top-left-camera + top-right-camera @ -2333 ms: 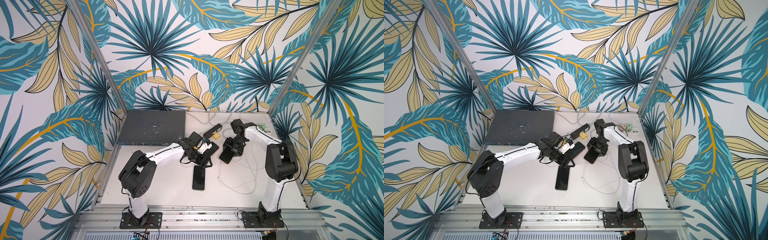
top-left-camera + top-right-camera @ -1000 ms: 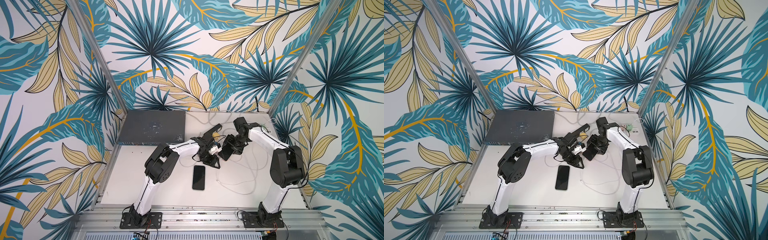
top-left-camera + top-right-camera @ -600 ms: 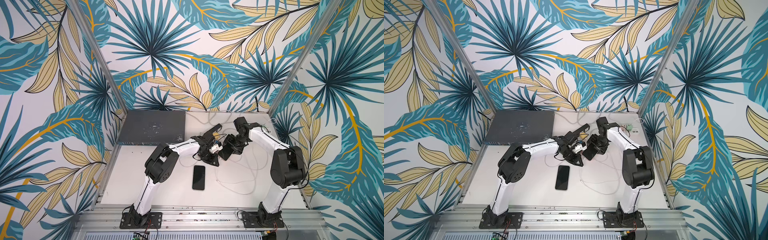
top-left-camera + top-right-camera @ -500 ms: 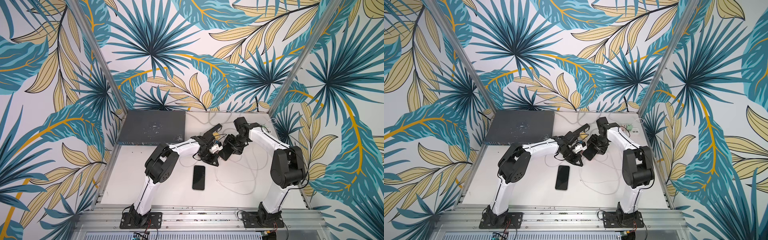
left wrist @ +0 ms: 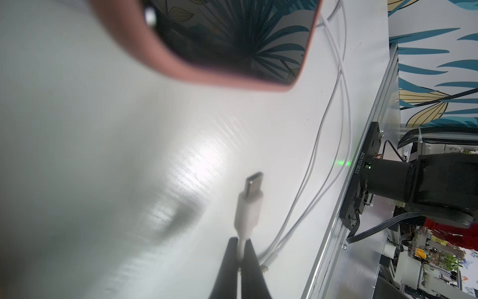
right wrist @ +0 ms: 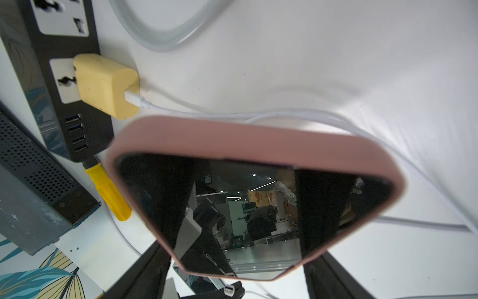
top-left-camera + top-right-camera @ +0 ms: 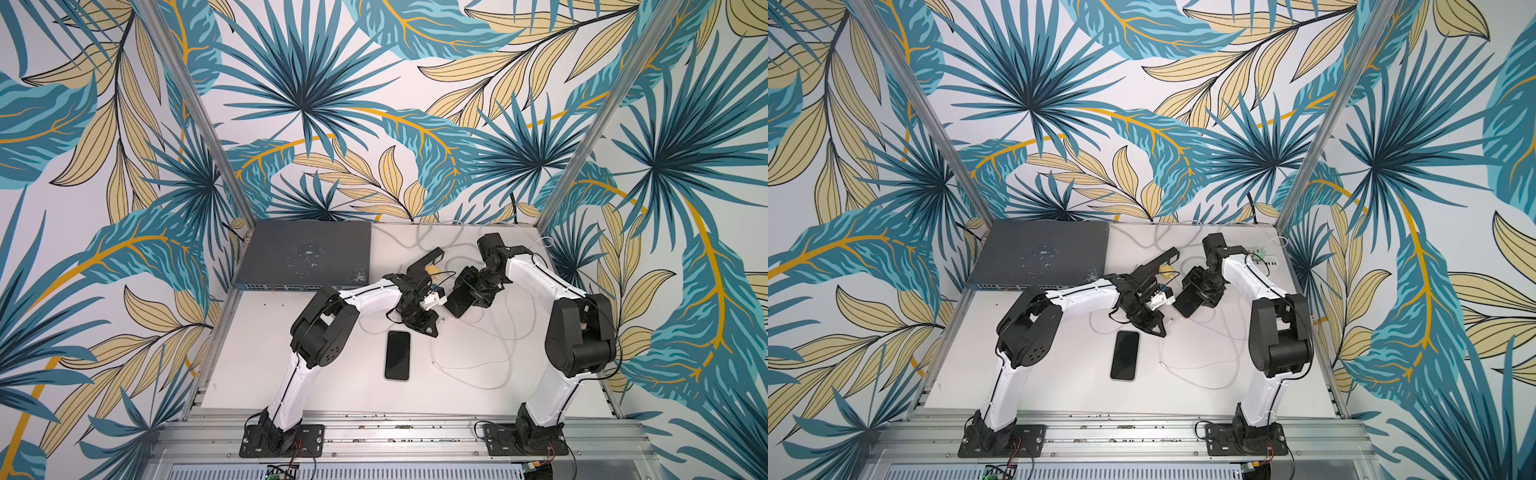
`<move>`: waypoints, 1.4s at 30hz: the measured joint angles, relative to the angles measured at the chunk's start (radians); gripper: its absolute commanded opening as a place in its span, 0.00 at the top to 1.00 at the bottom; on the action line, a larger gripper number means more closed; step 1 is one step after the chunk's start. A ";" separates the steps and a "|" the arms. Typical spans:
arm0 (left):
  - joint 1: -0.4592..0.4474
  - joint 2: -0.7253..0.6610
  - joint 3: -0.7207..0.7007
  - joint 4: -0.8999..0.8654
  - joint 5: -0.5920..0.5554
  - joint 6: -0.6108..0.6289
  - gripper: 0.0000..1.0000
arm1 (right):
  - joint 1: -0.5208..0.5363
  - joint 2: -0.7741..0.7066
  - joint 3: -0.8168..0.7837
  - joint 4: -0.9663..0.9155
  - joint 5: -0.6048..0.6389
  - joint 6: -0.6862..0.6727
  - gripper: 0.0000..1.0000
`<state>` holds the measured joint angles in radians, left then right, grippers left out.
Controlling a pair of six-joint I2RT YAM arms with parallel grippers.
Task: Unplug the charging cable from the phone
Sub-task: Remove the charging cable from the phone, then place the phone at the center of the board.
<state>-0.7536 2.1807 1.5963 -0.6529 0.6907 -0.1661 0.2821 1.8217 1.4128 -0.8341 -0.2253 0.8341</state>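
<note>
- Clamped tight between the tips of the left gripper (image 5: 241, 248): the white cable (image 5: 242, 236), just behind its plug (image 5: 249, 204).
- Plug out of the phone (image 5: 165, 59), metal tip bare, aimed toward the phone's near edge but apart from it, a little above the table (image 7: 332, 374).
- Phone in a pink case with a dark screen, lifted and tilted over the back middle of the table, held by the right gripper (image 7: 467, 291).
- Right gripper spread wide, pressing on the two long sides of the phone; in the right wrist view only the dark fingers (image 6: 333, 282) at the picture's edge, their tips hidden behind the phone (image 6: 258, 137).
- In the left wrist view only one blurred corner of the phone, the rest cut off; charging port not possible to make out.
- In both top views the phone (image 7: 1187, 306) only a small dark slab, the plug too small to see clearly.
- Far end of the cable in a yellow charger (image 6: 103, 85), itself in a black power strip (image 6: 95, 134) partly cut off by the frame.
- Between the two ends, loose white loops (image 7: 498, 345) on the table; hard to follow which loop belongs to this cable.
- A second phone (image 7: 397, 355), black, flat on the table, in front of the left gripper and apart from it.
- Grey box (image 7: 303, 253) at the back corner, beside the power strip.
</note>
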 measured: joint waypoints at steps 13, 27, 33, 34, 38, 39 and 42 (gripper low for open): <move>-0.006 -0.031 -0.032 -0.048 -0.008 0.019 0.36 | -0.008 -0.002 0.021 0.001 0.016 -0.015 0.41; 0.182 -0.520 -0.344 0.051 -0.229 -0.110 0.34 | 0.072 -0.006 0.066 0.005 0.003 -0.085 0.41; 0.296 -0.657 -0.484 0.042 -0.393 -0.208 0.31 | 0.202 0.036 0.142 -0.003 -0.019 -0.110 0.41; 0.312 -0.680 -0.515 0.038 -0.418 -0.224 0.31 | 0.226 0.053 0.161 -0.004 -0.023 -0.113 0.41; 0.360 -0.759 -0.599 0.005 -0.510 -0.280 0.28 | 0.312 0.106 0.203 -0.002 -0.039 -0.117 0.41; 0.367 -0.774 -0.606 -0.005 -0.530 -0.293 0.27 | 0.331 0.119 0.213 -0.003 -0.040 -0.117 0.41; 0.386 -0.816 -0.610 -0.032 -0.587 -0.311 0.27 | 0.391 0.165 0.242 0.000 -0.055 -0.115 0.41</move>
<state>-0.3679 1.3647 0.9863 -0.6846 0.1032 -0.4774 0.6727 1.9869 1.6550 -0.8337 -0.2798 0.7193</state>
